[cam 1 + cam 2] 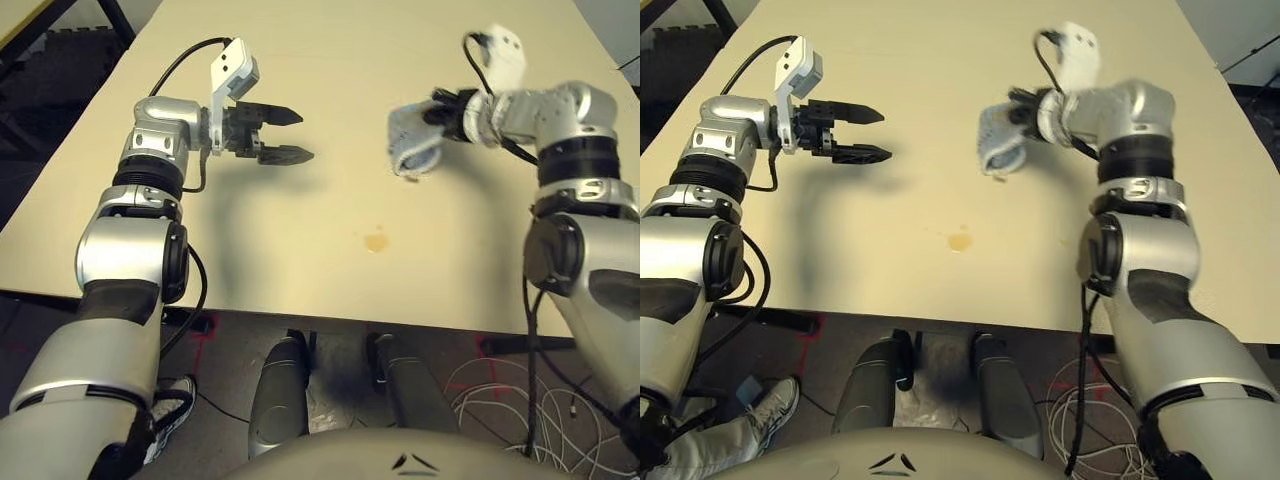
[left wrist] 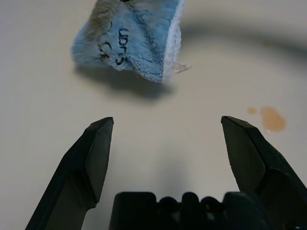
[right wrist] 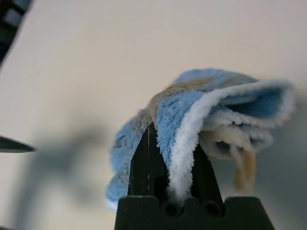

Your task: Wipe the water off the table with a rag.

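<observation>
Water, a small amber-brown blotch [image 1: 376, 241] with a tinier drop beside it, is lying on the pale beige smooth table [image 1: 330, 60] near its front edge. At about one o'clock from it, the right gripper [image 3: 170, 158] is clamping the light blue-grey terry rag [image 1: 415, 140] above the tabletop. At ten o'clock, the left gripper [image 1: 282, 136] is hovering wide apart, empty.

The pale beige counter [image 1: 330, 70] runs from the near edge to the far side, its smooth top evenly lit, with soft shadows. Beneath its near edge lies a dark grey floor [image 1: 230, 345] with red tape marks [image 1: 203, 326] and a tangle of white cables [image 1: 490, 395] at the right. A sneaker [image 1: 775, 405] shows at the lower left. Dark frames [image 1: 45, 45] stand beyond the counter's far left corner.
</observation>
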Robot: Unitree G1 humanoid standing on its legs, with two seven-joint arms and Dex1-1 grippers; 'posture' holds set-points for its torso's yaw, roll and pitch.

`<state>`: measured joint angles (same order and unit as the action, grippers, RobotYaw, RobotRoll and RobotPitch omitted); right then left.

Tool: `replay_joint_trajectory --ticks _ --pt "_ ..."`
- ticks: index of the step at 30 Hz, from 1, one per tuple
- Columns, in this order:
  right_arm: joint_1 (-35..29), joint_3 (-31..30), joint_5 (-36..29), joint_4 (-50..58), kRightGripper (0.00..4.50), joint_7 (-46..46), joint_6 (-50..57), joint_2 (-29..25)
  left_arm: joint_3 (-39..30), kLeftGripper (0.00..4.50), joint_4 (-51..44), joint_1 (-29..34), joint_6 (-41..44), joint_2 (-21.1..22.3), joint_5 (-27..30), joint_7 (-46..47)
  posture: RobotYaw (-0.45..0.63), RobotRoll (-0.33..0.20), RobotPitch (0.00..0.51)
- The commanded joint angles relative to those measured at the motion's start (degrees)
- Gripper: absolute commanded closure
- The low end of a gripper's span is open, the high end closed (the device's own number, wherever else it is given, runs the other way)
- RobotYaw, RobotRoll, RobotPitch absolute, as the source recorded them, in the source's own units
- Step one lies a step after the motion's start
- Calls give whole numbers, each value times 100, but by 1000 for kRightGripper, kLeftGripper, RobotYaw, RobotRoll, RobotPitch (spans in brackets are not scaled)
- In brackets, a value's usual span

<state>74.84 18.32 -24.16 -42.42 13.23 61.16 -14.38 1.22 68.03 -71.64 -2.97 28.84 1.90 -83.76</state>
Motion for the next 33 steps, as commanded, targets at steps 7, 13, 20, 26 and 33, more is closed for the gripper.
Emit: replay_joint_trajectory --ticks 7,13,20,26,33 --pt "-460 -546 833 -1669 4478 343 -1783 -417 3 0 -7 -17 -4 10 -29 7 17 0 188" --pt "-599 -371 991 -2410 4478 178 -2184 -1207 5 0 -24 32 17 47 -27 -3 21 0 198" --pt "-479 -63 965 -2641 4478 -237 -2402 -1821 8 0 -8 28 27 -2 -26 7 2 0 211" --pt "-360 -259 388 -1094 4478 604 -598 -1137 13 0 -4 9 43 -46 -24 -14 -17 0 220" --pt "-1743 -7 -905 3626 4478 39 2855 929 3 0 21 -18 41 -112 -34 25 -18 0 230"
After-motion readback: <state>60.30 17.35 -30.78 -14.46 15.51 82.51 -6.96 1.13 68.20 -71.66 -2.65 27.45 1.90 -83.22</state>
